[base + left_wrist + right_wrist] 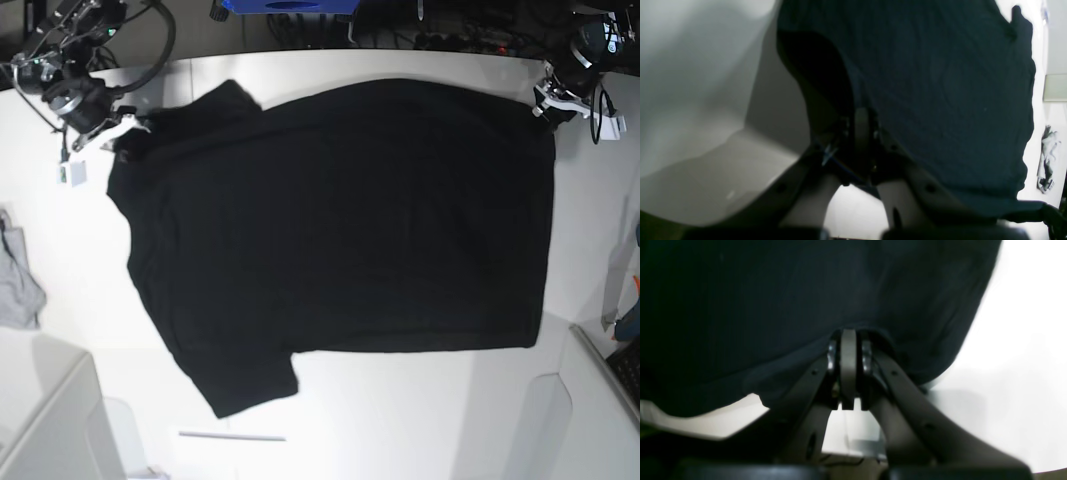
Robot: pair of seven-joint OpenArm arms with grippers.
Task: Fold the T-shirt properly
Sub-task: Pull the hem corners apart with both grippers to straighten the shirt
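On the white table (400,420) — shirt (350,230) spread centre, edge pinched by my left claw (545,108) at two o'clock, right claw (122,150) at ten — I should fold evenly, keeping tension.

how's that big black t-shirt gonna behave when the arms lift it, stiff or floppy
Most likely floppy: the T-shirt already sags into a soft fold by the left gripper. It will probably drape and trail rather than lift flat, since most of it spreads wide below the two grippers. Slipping looks less likely, with both jaws shut on its fabric.
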